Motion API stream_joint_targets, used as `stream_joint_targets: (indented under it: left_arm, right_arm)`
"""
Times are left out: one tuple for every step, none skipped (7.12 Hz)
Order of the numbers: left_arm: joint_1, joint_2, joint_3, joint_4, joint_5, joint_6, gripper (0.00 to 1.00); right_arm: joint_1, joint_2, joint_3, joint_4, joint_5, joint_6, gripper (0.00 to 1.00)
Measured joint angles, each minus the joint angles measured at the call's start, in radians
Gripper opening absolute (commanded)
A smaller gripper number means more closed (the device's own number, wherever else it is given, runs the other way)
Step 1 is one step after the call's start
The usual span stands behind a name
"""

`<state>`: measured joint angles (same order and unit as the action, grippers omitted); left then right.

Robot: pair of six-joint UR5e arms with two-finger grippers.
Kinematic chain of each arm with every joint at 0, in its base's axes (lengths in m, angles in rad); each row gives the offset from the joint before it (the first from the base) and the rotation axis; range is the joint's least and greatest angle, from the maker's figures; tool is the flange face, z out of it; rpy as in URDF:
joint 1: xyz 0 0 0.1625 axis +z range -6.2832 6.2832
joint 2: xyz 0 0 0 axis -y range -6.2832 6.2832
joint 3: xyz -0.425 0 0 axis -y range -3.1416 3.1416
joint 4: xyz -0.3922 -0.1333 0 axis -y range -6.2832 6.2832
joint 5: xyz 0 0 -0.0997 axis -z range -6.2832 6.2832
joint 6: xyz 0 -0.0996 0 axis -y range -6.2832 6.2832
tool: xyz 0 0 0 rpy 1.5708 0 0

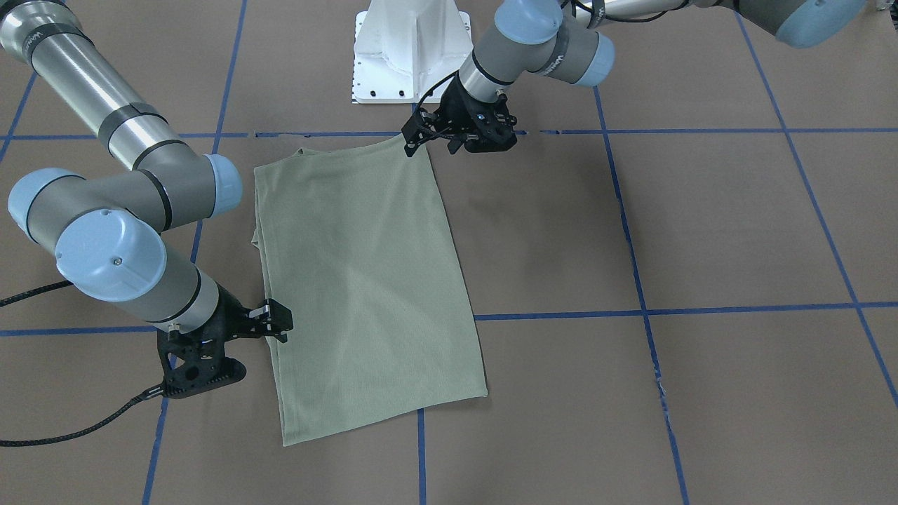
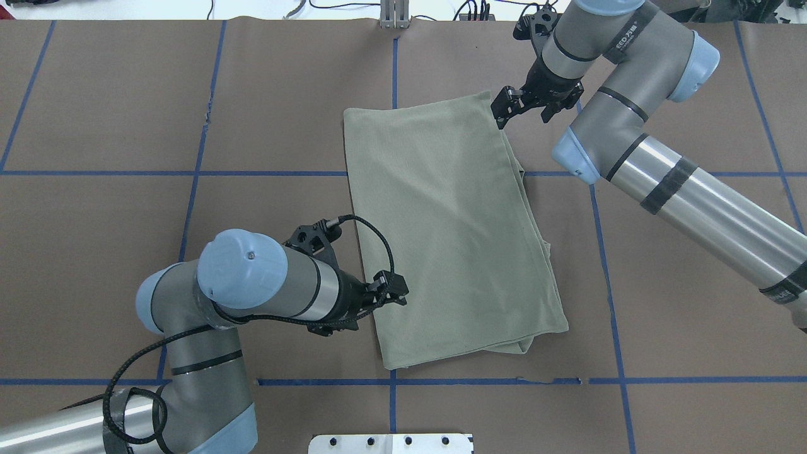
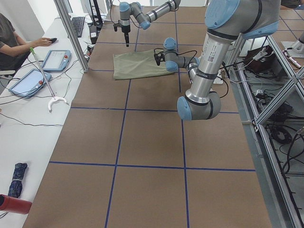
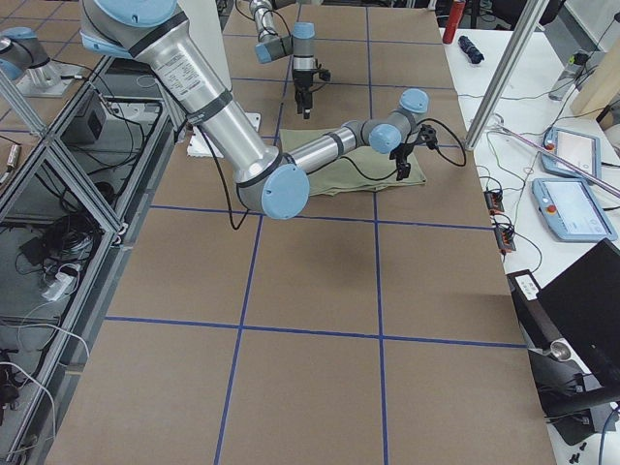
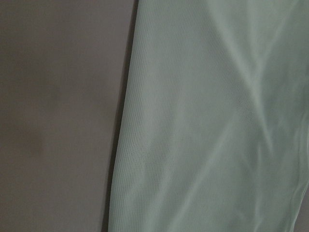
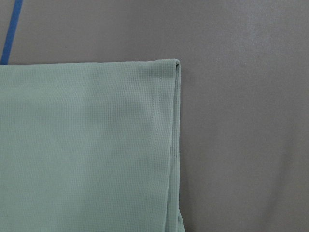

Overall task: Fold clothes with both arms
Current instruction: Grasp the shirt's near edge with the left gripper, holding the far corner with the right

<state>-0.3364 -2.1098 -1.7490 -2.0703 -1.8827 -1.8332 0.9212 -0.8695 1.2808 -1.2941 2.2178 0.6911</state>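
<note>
I found the folded shirt (image 2: 447, 227) flat on the table (image 2: 681, 302), long axis running near-to-far, the right gripper (image 2: 506, 108) over its far right corner, the left gripper (image 2: 394, 291) beside its near left edge, neither apparently gripping cloth, both jaws open.

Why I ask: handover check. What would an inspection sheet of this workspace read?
surface: brown paper-covered table with blue tape grid.
job's things: sage-green knit shirt lies folded into a flat rectangle, layered edges along one side.
clutter: dark folded umbrella and white hooked stick on the white side bench.
grippers: left gripper at the shirt's near-left edge, right gripper at its far-right corner; both are open.
cables: black cable loops beside the left gripper.
surroundings: white metal base; seated person beside two tablet pendants.
</note>
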Motion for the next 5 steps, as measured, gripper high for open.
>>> stream_joint_targets:
  left_arm:
    - [0.023,-0.015,0.029,-0.001,0.001,-0.043,0.99]
    - [0.035,-0.031,0.048,0.000,0.002,-0.074,0.97]
    - [0.046,-0.046,0.068,0.000,0.003,-0.093,0.96]
    - [0.051,-0.056,0.088,-0.001,0.005,-0.100,0.96]
    - [0.054,-0.061,0.101,-0.002,0.006,-0.103,0.95]
  right_arm:
    - [0.000,-0.014,0.024,0.001,0.006,0.019,1.00]
    - [-0.001,-0.020,0.032,0.004,0.007,0.029,1.00]
    - [-0.002,-0.022,0.034,0.006,0.007,0.035,1.00]
    - [-0.003,-0.022,0.034,0.007,0.006,0.038,1.00]
    - [-0.003,-0.022,0.033,0.007,0.005,0.039,1.00]
